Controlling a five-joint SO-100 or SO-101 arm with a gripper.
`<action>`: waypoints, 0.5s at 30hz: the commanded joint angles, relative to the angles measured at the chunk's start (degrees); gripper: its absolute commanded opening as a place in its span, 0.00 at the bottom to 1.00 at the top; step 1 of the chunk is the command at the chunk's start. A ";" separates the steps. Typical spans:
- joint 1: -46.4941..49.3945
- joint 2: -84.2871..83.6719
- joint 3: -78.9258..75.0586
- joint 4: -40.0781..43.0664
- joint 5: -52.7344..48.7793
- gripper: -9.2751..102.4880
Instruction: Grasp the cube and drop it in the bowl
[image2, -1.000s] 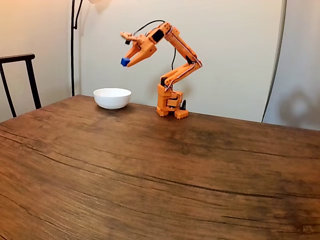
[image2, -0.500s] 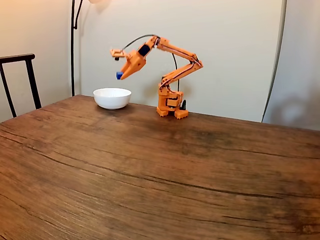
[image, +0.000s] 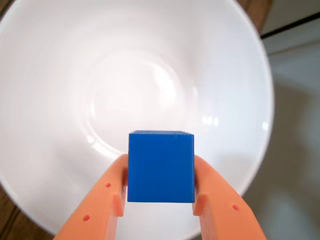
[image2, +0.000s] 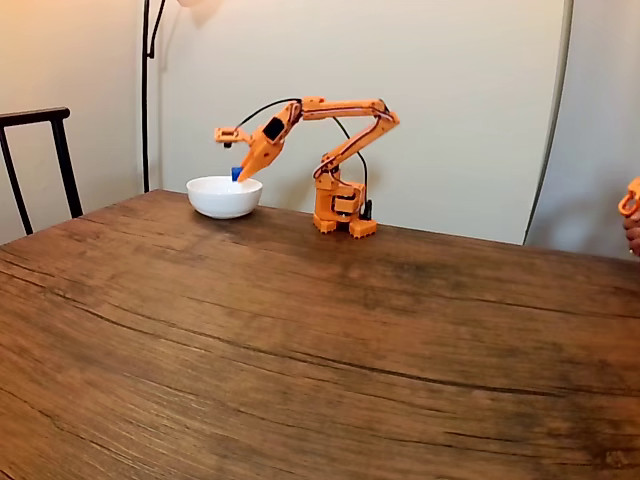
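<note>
Orange arm (image2: 340, 110) stretched forward, pincer (image: 160, 200) pinching cube (image: 161, 167) just above bowl (image: 60, 100).

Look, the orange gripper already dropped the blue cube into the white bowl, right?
Not yet. The wrist view shows the gripper shut on the cube, holding it above the bowl. The fixed view shows the cube just over the rim.
</note>
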 joint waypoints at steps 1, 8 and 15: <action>-0.09 -8.44 -6.15 -2.11 2.11 0.16; -0.09 -22.15 -17.49 -1.23 3.96 0.28; -0.79 -23.82 -20.04 1.41 3.69 0.28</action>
